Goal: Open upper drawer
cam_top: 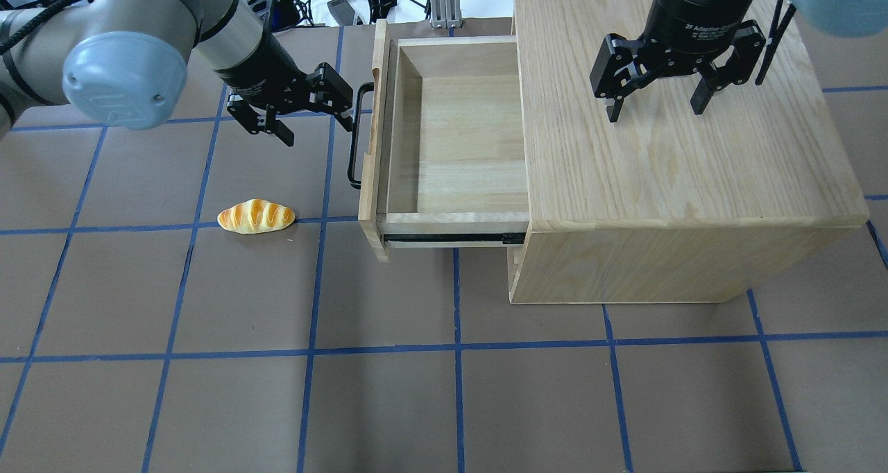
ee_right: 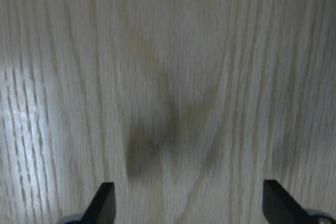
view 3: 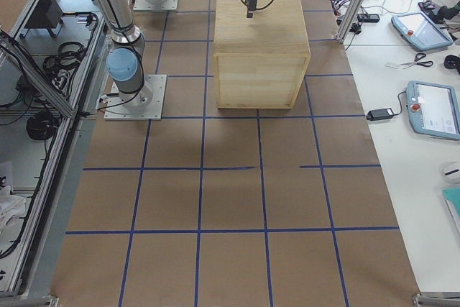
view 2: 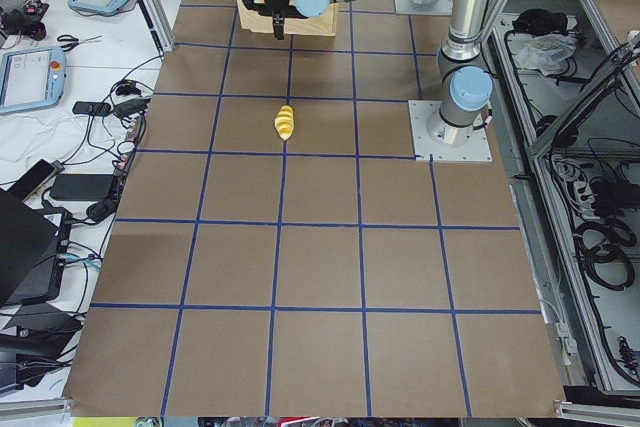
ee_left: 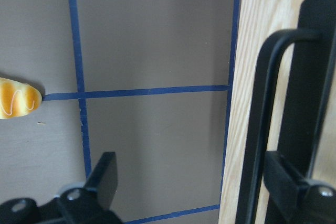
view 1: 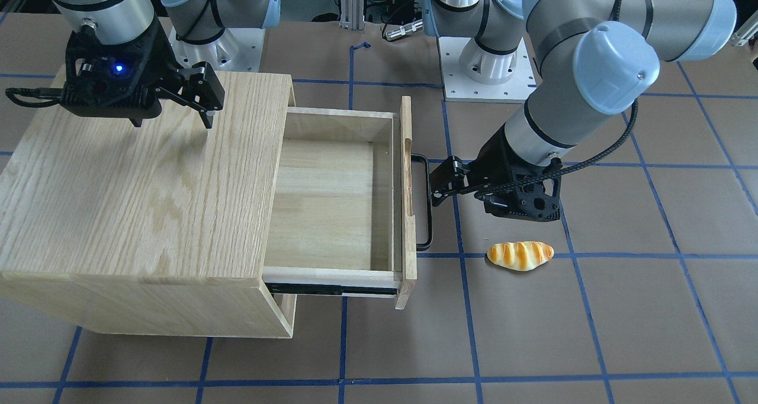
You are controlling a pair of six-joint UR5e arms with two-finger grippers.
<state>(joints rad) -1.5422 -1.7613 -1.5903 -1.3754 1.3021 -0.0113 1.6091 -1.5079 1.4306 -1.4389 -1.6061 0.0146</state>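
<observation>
The upper drawer (cam_top: pixel 458 147) of the oak cabinet (cam_top: pixel 680 161) stands pulled far out and its box is empty; it also shows in the front view (view 1: pixel 331 196). Its long black bar handle (cam_top: pixel 354 147) faces my left gripper (cam_top: pixel 318 132), which is open and holds nothing. In the left wrist view the handle (ee_left: pixel 260 129) runs just inside one fingertip (ee_left: pixel 294 190), and I cannot tell whether they touch. My right gripper (cam_top: pixel 654 112) is open and empty just above the cabinet top (ee_right: pixel 173 77).
A yellow-orange bread roll (cam_top: pixel 256 216) lies on the brown table left of the drawer front, near a blue tape line; it also shows in the front view (view 1: pixel 520 255). The arm bases (view 1: pixel 485 66) stand behind the cabinet.
</observation>
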